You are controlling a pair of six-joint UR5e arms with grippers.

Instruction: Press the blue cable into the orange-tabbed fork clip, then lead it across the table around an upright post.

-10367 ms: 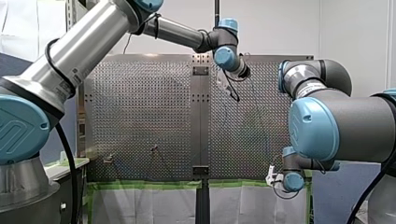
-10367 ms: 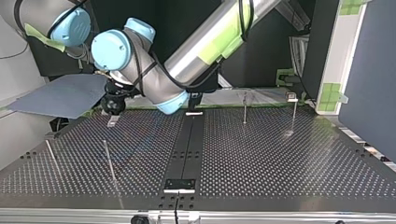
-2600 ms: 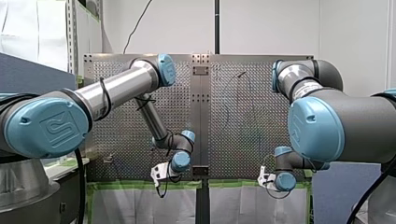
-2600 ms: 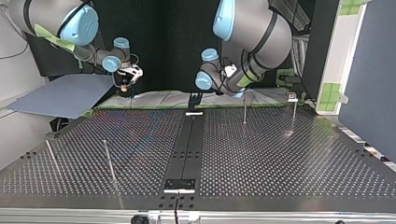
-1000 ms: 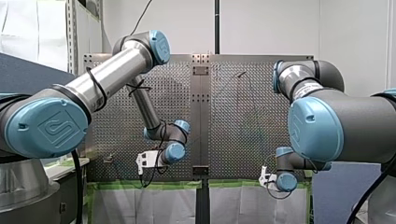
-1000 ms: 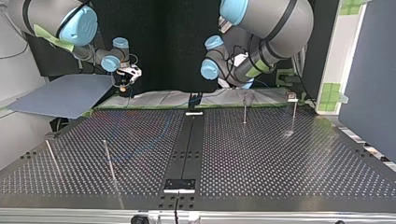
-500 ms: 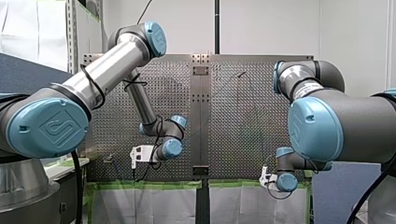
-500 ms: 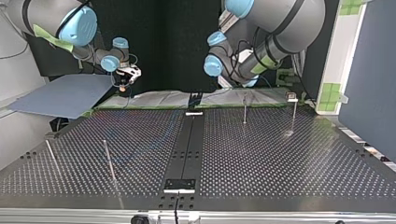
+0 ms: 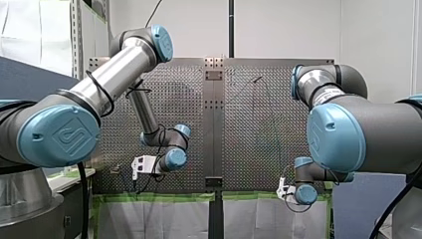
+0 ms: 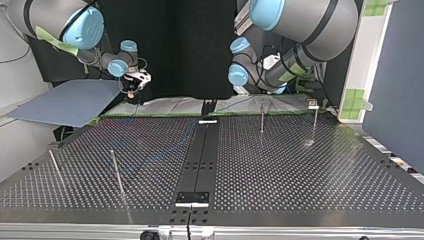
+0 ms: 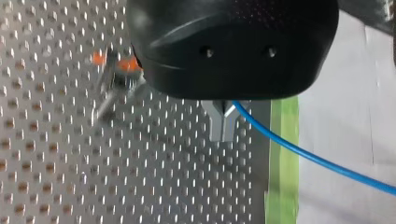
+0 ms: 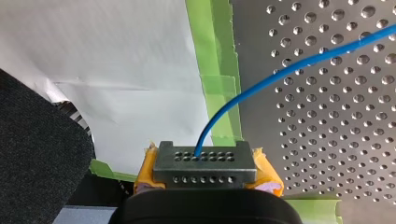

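**Blue cable (image 11: pixel 308 155) pinched at the edge of the counter (image 11: pixel 56 163)**

The left pincer (image 11: pixel 223 133), black with slim metal tips, is pressed together on the thin, glossy cable just inside the green tape (image 11: pixel 282 154). The orange-tabbed fork clip (image 11: pixel 116 74) stands just beside it on the perforated metal. The right pincer (image 12: pixel 204 161), yellow-padded with a drilled steel face, clamps the same cable beyond that taped edge, over white sheeting (image 12: pixel 116 56).

green tape (image 12: pixel 215 56) is running along perforated table (image 12: pixel 327 116) edge | white sheet (image 12: pixel 116 60) is hanging just beyond tape | grey-blue board (image 10: pixel 65 102) is lying at top view's left
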